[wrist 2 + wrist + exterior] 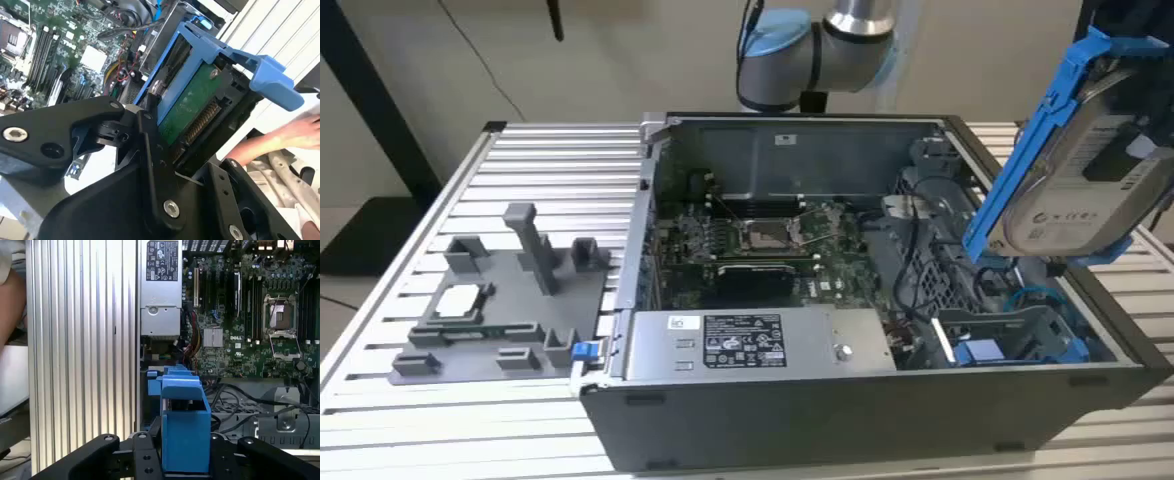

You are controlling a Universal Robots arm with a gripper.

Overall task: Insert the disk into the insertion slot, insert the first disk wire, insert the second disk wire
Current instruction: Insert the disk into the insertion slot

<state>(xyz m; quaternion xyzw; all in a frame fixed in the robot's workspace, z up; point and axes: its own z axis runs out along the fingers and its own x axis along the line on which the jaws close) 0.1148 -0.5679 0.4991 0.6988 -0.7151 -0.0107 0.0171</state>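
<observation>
The gripper (185, 467), clamped on the blue-framed disk (1081, 170), holds it tilted on edge at the exterior view's upper right, above the open case (854, 420), apparently to clear the wall before reaching the slot (1007, 335) at lower right.

I see a plain beige wall (614, 60) behind the ribbed aluminium table (547, 160), a black post (374, 110) standing at the exterior view's left.
</observation>
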